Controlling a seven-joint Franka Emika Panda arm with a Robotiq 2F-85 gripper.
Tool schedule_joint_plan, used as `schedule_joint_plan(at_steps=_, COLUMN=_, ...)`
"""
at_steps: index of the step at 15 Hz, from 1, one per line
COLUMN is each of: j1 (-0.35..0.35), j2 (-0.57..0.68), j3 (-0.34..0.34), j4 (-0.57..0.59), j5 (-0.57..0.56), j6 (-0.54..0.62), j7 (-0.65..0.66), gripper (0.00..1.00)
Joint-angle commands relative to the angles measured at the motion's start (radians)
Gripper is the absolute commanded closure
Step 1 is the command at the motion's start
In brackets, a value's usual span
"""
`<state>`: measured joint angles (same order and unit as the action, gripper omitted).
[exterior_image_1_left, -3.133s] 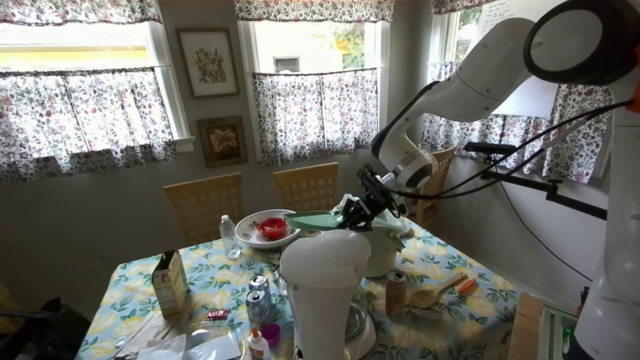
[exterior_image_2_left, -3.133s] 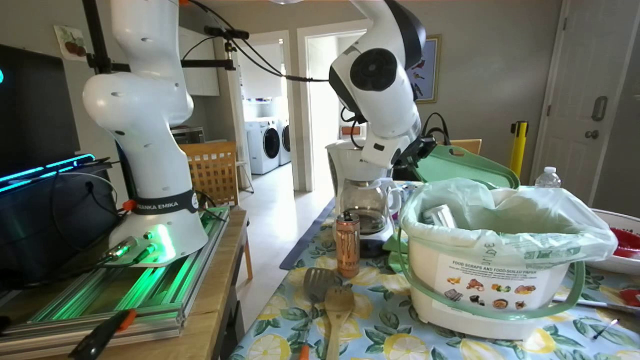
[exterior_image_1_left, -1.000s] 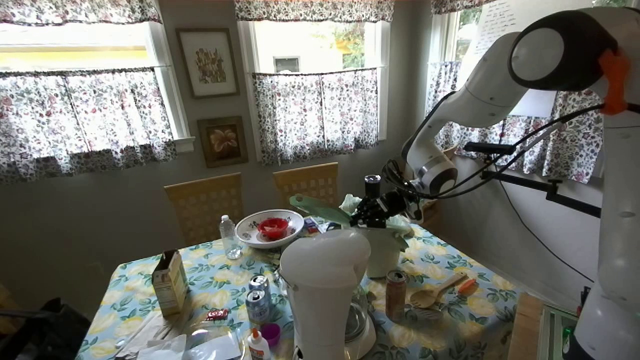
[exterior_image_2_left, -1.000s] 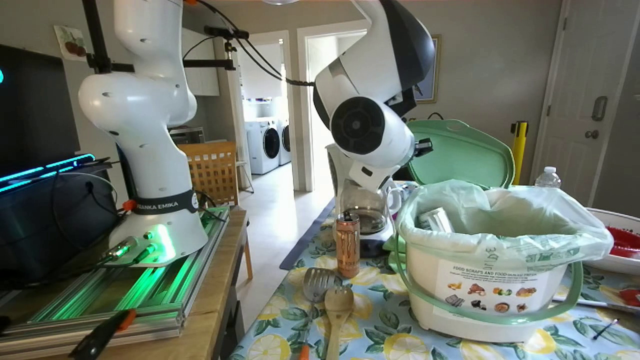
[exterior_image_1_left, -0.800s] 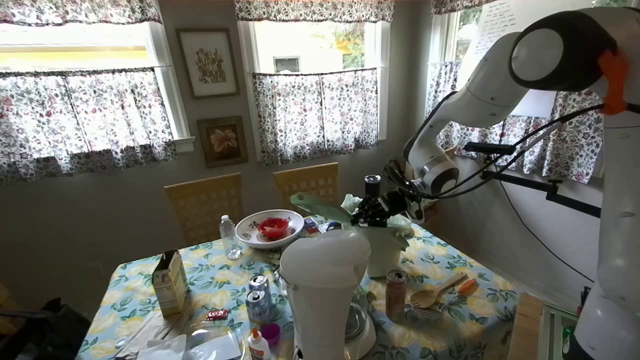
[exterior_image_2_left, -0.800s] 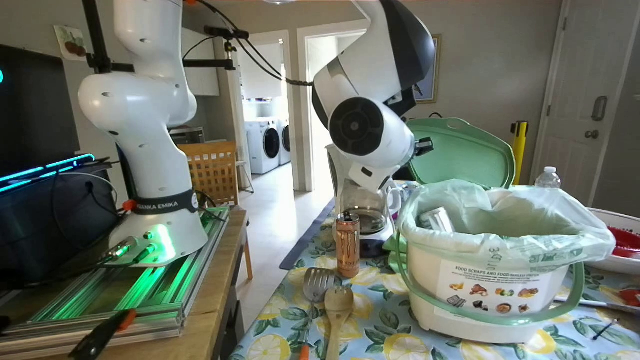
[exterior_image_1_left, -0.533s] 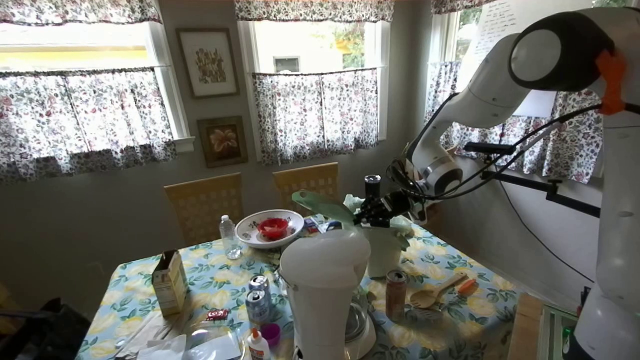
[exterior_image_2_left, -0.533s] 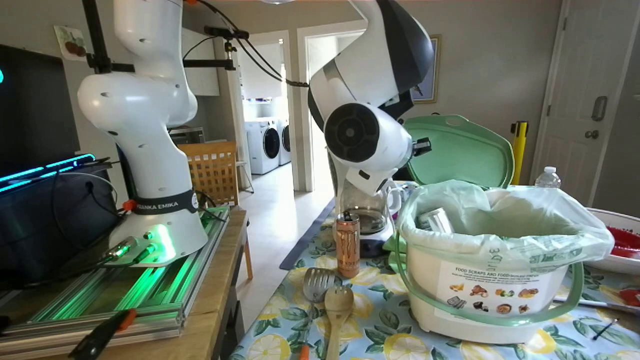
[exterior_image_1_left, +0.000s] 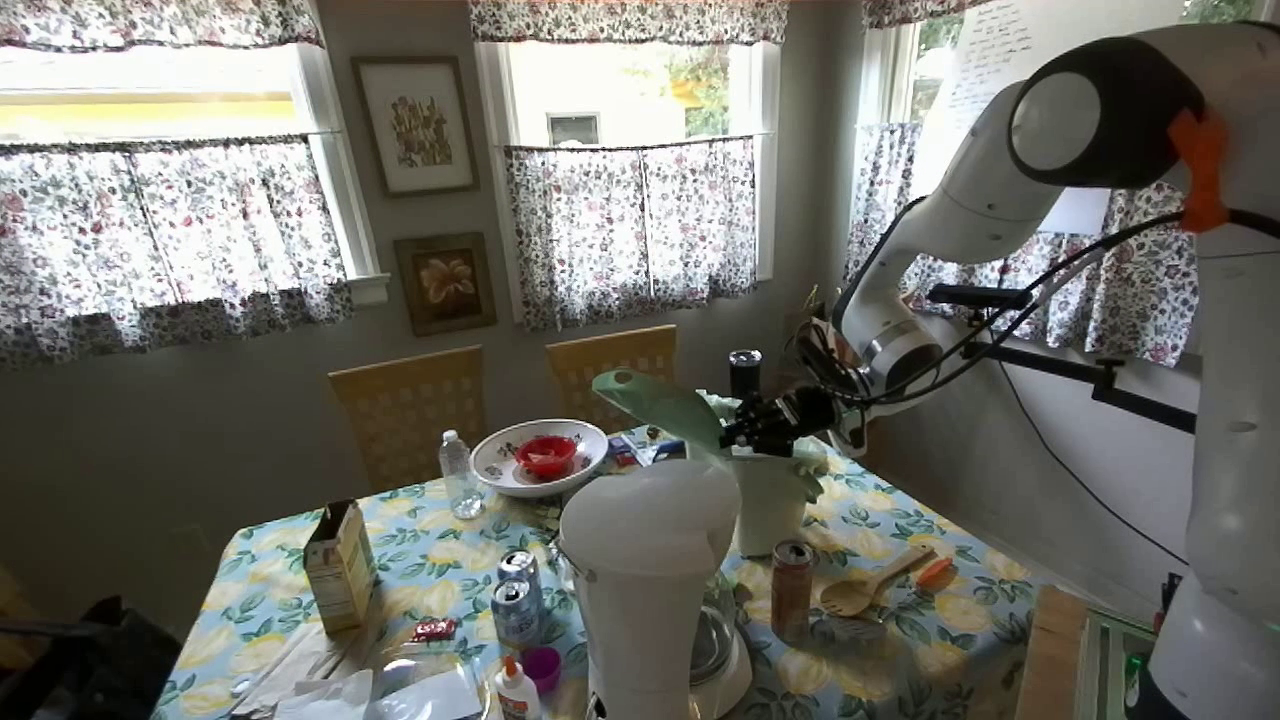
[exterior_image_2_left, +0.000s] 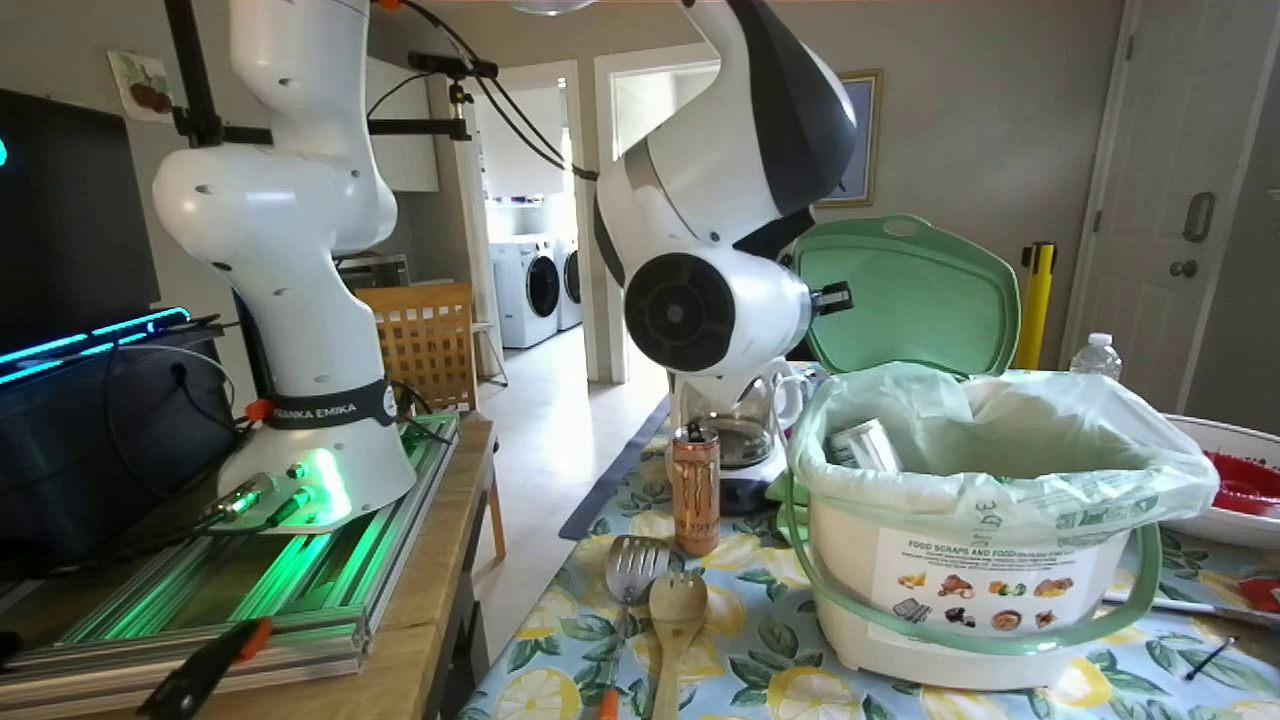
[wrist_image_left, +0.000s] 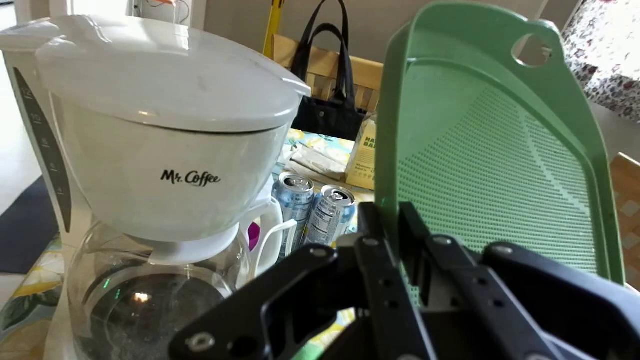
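My gripper (wrist_image_left: 391, 220) is shut on the rim of a green lid (wrist_image_left: 490, 175) with a perforated panel and a hole near its top. One finger (wrist_image_left: 369, 220) presses the rim's outer side, the opposite one its inner side. In one exterior view the lid stands tilted up behind a white bin (exterior_image_2_left: 850, 540) with a green handle. A pale green liner bag (exterior_image_2_left: 1060, 500) drapes over the bin's edge, and a silver can (exterior_image_2_left: 865, 447) lies inside. The gripper hangs beside the bin, near its top. Whether lid and bin are joined is hidden.
A white coffee maker (wrist_image_left: 185, 150) with a glass carafe stands close by the gripper. Two blue cans (wrist_image_left: 295, 200) are behind it. An orange can (exterior_image_2_left: 696, 490), a wooden fork (exterior_image_2_left: 678, 610), a white bowl (exterior_image_1_left: 500, 470) and a water bottle (exterior_image_1_left: 460, 475) are on the table.
The lid has swung from nearly flat to steeply tilted, its free edge rising, with the gripper still on it. The wrist has lowered and drawn back. The bin has shifted slightly.
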<state>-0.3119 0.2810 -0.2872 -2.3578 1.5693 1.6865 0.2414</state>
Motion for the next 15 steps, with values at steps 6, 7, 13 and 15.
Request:
schedule_joint_plan(at_steps=6, j1=-0.023, j2=0.006, j3=-0.020, j4=-0.027, j5=0.027, j6=-0.095, j7=0.000, gripper=0.97)
schedule_joint_plan(at_steps=7, j1=-0.026, j2=0.010, j3=-0.022, j4=-0.026, j5=0.025, j6=-0.108, j7=0.002, gripper=0.97)
schedule_joint_plan(at_steps=13, j1=-0.040, j2=0.031, j3=-0.038, j4=-0.022, j5=0.012, j6=-0.163, j7=0.015, gripper=0.97)
schedule_joint_plan(at_steps=15, j1=-0.042, j2=0.035, j3=-0.045, j4=-0.018, j5=0.009, j6=-0.169, j7=0.020, gripper=0.97)
